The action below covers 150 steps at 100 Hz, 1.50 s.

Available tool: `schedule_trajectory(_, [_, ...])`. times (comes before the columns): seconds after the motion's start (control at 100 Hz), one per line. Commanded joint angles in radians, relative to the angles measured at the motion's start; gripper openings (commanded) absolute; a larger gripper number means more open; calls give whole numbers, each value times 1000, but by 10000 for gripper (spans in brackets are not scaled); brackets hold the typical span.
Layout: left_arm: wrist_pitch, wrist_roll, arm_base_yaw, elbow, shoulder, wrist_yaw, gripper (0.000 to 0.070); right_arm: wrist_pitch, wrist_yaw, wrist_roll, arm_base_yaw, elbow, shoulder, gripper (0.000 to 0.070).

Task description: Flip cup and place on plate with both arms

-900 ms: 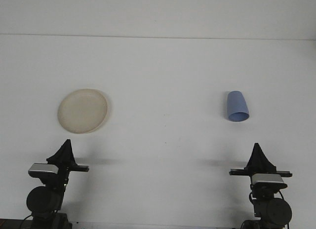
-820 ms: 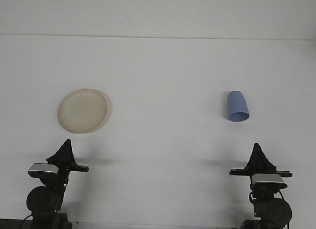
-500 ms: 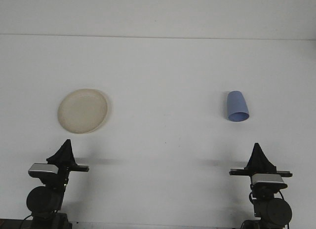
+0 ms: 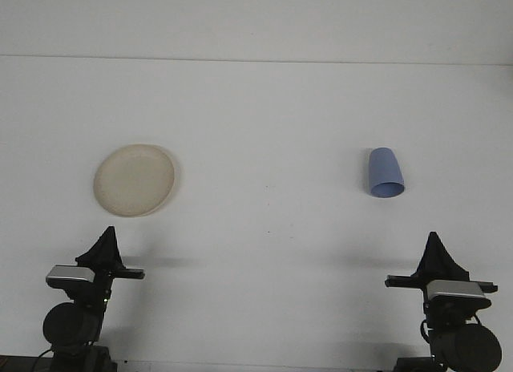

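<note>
Right gripper [image 4: 435, 245] is seen low at the right edge of the front view, fingers pointed up the table and drawn together to a closed tip, nothing held. Compared with the earlier frames it has shifted rightward and slightly higher; its black mount and silver camera block have moved with it. Left gripper [image 4: 106, 240] is parked low at the left, unchanged in position, fingers likewise pinched to a point and empty.

Blue cup [image 4: 385, 173] is found ahead of the right gripper and a little to its left, well apart from it, lying on its side on the white table [image 4: 264, 131]. Its wider open rim is turned toward the robot and its narrower closed base points away. No change in the cup's position is noted from the earlier frames.

Cream plate [image 4: 134, 179] is lying flat ahead of the left gripper and slightly to its right, near it but not touched. It is well apart from the cup, on the opposite side of the table, and is unmoved.

Neither gripper is in contact with the cup or the plate. No brand, label or readable writing is visible on the cup, plate, table or arms.
</note>
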Motion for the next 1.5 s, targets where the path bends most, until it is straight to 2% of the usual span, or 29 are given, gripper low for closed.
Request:
schedule_trajectory(0.0, [10,8,-2,-19,-2,0,12,-56,0,-8,0,68,41,0])
schedule_trajectory(0.4, [10,8,-2,-19,-2,0,12,-445,0,-7,0,431,385,0])
schedule_trajectory(0.9, [10,8,-2,-19,-2,0,12,-519,0,-7,0,465,465,17])
schedule_trajectory(0.94, [10,8,-2,-19,-2,0,12,-520,0,-8,0,465,465,45])
schedule_trajectory(0.97, [10,8,-2,-19,-2,0,12,-520,0,-8,0,465,465,90])
schedule_trajectory(1.1, [10,8,-2,-19,-2,0,12,-520,0,-8,0,465,465,380])
schedule_trajectory(1.16, [10,8,-2,-19,-2,0,12,-520,0,-8,0,465,465,456])
schedule_trajectory(1.49, [10,8,-2,-19,-2,0,12,-478,1,-3,0,465,492,462])
